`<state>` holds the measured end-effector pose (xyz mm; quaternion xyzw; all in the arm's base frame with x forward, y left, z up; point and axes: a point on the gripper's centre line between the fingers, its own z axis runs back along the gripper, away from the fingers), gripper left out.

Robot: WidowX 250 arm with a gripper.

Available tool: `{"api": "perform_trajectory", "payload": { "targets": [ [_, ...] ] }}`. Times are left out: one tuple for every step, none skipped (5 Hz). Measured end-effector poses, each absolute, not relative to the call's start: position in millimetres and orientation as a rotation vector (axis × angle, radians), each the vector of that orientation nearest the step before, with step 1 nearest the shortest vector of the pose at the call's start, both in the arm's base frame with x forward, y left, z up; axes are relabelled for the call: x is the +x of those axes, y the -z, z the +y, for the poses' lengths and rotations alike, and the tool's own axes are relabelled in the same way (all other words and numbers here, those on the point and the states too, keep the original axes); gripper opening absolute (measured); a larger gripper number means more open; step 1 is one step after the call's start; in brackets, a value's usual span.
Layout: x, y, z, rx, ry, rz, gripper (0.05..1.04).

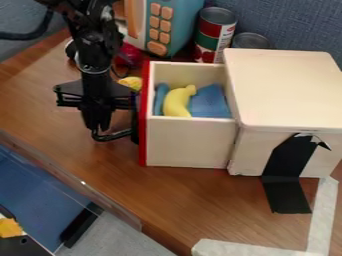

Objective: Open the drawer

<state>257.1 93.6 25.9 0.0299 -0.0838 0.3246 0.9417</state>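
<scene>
"Where is the drawer (pixel 190 142)?"

"Open, inside the table's (pixel 194 200) near edge; gripper (pixel 98 128) beside it, opening indeterminable"

"Obscured?"

"Rear can (pixel 251 40), partly, behind the box (pixel 287 90); wood-grained surface, blue fabric-like wall (pixel 294 20) beyond"

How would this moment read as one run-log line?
drawer: pulled open | inside: yellow curved toy, blue material | gripper: beside drawer's red front | goal: looks met
</scene>
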Motion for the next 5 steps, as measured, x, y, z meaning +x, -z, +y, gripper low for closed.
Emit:
{"api": "perform_trajectory", "payload": {
  "targets": [
    [258, -30, 83, 0.033, -0.670, -0.167, 0.142],
    [261, -41, 75, 0.010, -0.663, -0.190, 0.142],
    [263, -53, 71, 0.005, -0.647, -0.226, 0.185],
    [261, -64, 71, 0.020, -0.589, -0.219, 0.420],
    [266, -86, 74, 0.030, -0.536, -0.221, 0.728]
  ]
}}
